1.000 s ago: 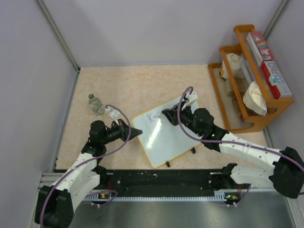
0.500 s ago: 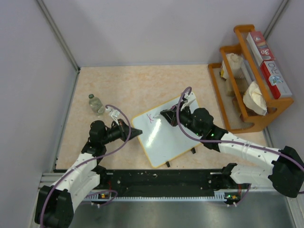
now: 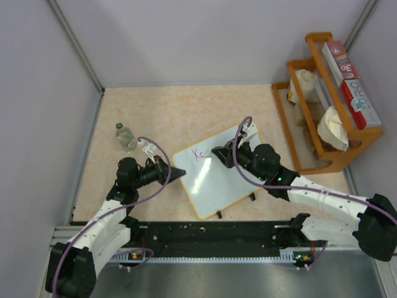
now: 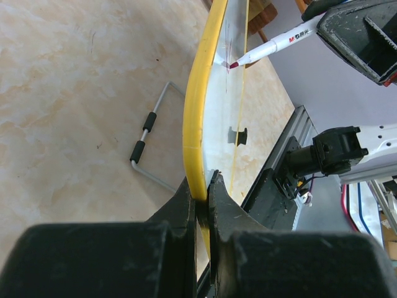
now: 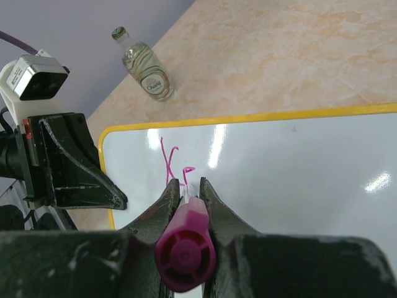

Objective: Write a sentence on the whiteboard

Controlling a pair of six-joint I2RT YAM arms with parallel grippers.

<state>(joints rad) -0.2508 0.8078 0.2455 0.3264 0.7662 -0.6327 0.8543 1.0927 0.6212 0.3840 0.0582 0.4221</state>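
Seen from above, the sentence (image 3: 199,153) is too small to read; the right wrist view cuts off the whiteboard (image 5: 298,180) at its right and lower parts.

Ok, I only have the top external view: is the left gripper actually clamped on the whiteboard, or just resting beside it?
Observer: Clamped. The left wrist view shows the left gripper shut on the yellow rim of the whiteboard.
Operator: Is the tip down?
Observer: There, the red tip of the marker appears to touch the board.
Operator: What's written?
Observer: The right wrist view shows the sentence as a pink K plus a started second letter.
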